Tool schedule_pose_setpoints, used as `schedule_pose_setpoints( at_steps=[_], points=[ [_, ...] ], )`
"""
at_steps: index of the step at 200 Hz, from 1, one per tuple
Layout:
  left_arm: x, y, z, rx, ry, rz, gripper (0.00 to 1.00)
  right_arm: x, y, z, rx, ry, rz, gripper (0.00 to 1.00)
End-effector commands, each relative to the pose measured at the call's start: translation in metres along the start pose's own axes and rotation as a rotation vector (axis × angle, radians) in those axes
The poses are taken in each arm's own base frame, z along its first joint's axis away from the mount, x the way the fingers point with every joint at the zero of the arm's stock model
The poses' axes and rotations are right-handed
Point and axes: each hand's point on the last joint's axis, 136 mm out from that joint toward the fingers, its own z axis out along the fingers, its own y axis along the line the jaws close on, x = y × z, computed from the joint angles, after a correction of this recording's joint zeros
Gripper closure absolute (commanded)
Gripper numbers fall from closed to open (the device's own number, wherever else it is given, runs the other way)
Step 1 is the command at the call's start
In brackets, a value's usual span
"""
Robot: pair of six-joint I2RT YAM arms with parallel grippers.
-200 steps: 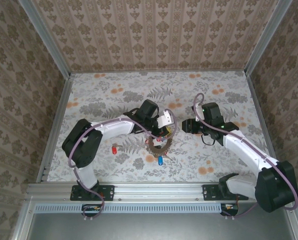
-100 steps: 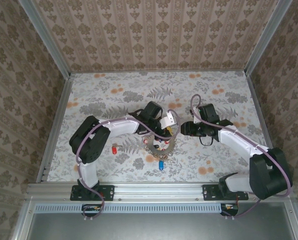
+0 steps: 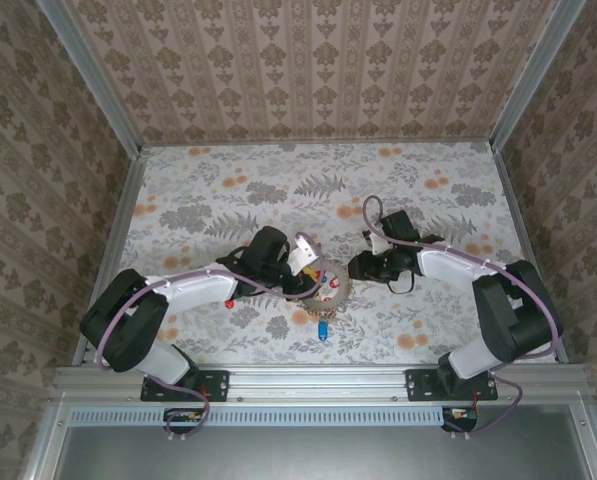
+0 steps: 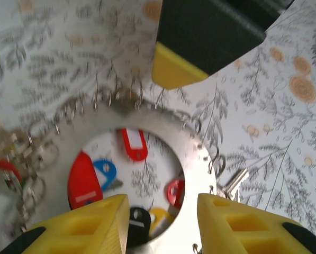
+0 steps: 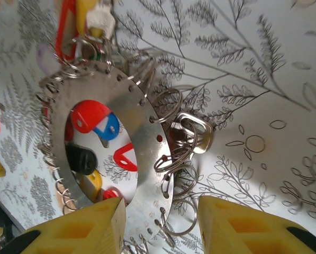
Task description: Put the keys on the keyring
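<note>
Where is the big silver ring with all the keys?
In the top view the keyring lies on the flowery table, near the front middle, between the left arm and the right arm.

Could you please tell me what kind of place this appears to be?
Probably a robot test booth: patterned panel walls, aluminium frame, floral tabletop, left arm and right arm bolted to a rail.

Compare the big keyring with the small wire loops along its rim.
The keyring is one broad flat plate; the wire loops are many and thin. The keyring is far larger than any of the wire loops. Both are round, silvery metal.
</note>
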Motion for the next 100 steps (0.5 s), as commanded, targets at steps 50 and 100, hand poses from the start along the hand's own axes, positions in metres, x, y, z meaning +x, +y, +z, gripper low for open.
schedule_pose_setpoints(
  at_steps=[50,100],
  points=[
    [0.027,0.015,0.014,-0.049,0.050,-0.123,0.73,0.006,0.006,0.022,-0.052,0.057,0.063,0.62],
    [0.049,0.024,0.032,-0.044,0.113,-0.158,0.83,0.007,0.010,0.032,-0.112,0.050,0.105,0.66]
  ],
)
